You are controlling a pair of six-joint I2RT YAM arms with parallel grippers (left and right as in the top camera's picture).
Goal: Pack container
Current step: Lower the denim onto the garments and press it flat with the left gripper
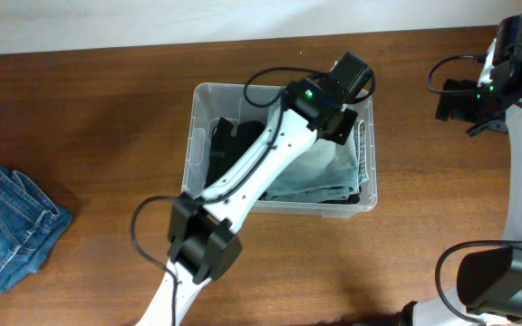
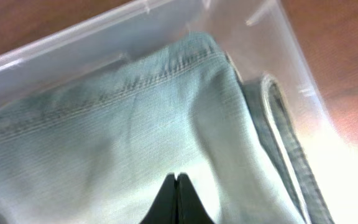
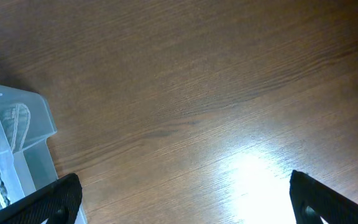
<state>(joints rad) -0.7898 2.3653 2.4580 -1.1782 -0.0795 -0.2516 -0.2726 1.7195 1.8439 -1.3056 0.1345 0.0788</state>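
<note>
The clear plastic container [image 1: 198,100] stands mid-table. It holds a folded light-blue denim garment [image 1: 320,177] and a dark garment [image 1: 229,145]. My left arm reaches over it from the front, and my left gripper [image 1: 341,125] hangs above its right part. In the left wrist view the left gripper [image 2: 176,180] is shut with nothing between its fingers, its tips above the light denim [image 2: 135,124]. My right gripper [image 1: 456,100] stands open over bare table to the right. In the right wrist view the right gripper [image 3: 185,202] is wide open, with the container corner [image 3: 17,143] at the left.
A folded pair of blue jeans [image 1: 7,226] lies on the wooden table near its left edge. The right arm's base [image 1: 497,281] stands at the front right. A pale wall runs along the table's far edge.
</note>
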